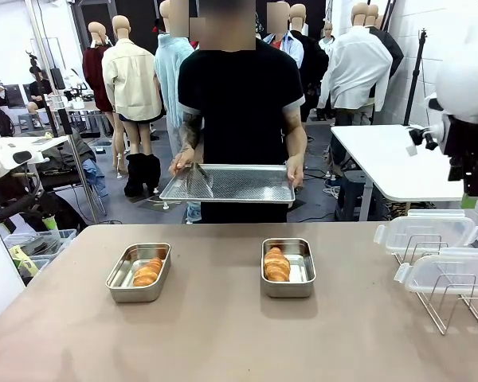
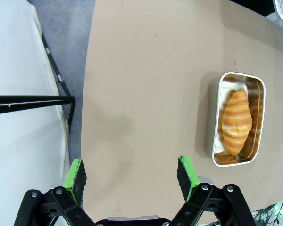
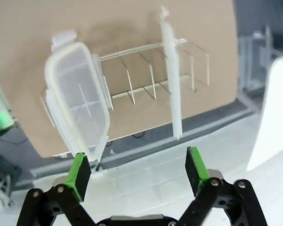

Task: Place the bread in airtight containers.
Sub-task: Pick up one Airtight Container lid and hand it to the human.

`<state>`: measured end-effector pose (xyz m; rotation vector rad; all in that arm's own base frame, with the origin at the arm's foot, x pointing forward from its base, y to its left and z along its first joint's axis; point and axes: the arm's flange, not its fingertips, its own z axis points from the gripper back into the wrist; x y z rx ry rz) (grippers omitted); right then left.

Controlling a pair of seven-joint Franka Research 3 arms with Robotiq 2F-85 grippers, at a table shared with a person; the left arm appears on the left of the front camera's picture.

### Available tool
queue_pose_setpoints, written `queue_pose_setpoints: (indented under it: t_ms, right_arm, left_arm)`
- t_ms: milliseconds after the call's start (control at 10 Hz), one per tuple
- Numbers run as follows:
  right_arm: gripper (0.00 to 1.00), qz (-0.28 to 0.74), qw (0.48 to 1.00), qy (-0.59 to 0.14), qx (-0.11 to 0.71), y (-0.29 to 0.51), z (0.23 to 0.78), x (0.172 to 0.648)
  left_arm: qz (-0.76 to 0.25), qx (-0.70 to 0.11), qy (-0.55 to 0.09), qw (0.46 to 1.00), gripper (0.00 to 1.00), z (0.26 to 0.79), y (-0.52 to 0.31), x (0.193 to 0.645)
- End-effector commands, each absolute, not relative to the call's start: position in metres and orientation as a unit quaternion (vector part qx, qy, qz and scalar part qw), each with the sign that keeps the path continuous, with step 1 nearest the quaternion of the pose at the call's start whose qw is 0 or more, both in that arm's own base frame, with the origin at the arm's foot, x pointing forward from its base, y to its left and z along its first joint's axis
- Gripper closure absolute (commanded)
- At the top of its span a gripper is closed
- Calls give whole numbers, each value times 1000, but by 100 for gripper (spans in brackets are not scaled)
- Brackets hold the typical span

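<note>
Right gripper point(image 3: 137, 162) fingers apart, empty; a clear lid point(image 3: 78, 103) leans in the wire rack point(image 3: 146, 80) just beyond one fingertip, so centre on its edge before closing; left gripper point(image 2: 131, 167) likewise apart, bread point(image 2: 237, 121) lying uncovered in its container point(image 2: 239, 76) farther ahead.

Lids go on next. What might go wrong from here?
The clear plastic lids lean loosely in the wire rack by the table edge; the open right gripper might tip it or drop one. The golden croissant roll may overtop the shiny steel pan, so a lid could squash it.
</note>
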<state>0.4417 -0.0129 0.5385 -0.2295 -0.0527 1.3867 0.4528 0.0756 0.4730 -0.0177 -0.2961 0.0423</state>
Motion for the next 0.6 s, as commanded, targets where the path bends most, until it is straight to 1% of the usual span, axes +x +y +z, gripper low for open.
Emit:
queue_pose_setpoints:
  t_ms: [0,200,300,500]
  right_arm:
    - [0,687,717,-5,-119,-19,529,449]
    - [0,681,722,3,-123,-14,518,452]
    - [0,681,724,-3,-104,-11,525,448]
    - [0,681,724,-3,-104,-11,525,448]
  left_arm:
    - [25,-7,-147,989,0,473,77,452]
    - [25,-7,-147,989,0,473,77,452]
    - [25,-7,-147,989,0,473,77,452]
    - [25,-7,-147,989,0,473,77,452]
